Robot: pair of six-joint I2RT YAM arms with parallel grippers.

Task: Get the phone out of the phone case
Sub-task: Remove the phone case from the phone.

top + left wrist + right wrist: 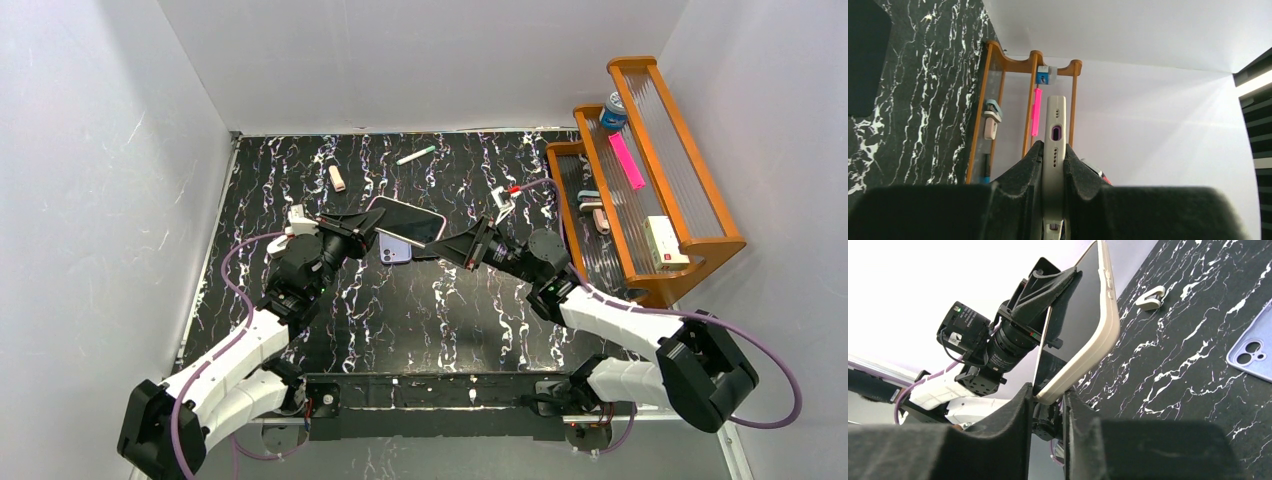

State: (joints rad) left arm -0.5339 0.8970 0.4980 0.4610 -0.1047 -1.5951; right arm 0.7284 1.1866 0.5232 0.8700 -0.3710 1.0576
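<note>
Phone (pixel 1054 142) edge-on, clamped between jaws — rack (pixel 979 120) behind.

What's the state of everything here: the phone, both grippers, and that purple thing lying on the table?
phone: in its cream case, held in the air
left gripper: shut on phone
right gripper: closing on phone
lavender case: lying flat, untouched

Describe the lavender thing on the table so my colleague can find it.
Start at the black marbled table and find the phone held up over its middle. Just beneath its near edge, flat on the tabletop, lies the lavender piece: the only pale purple thing there, with two dark camera circles in one corner.
</note>
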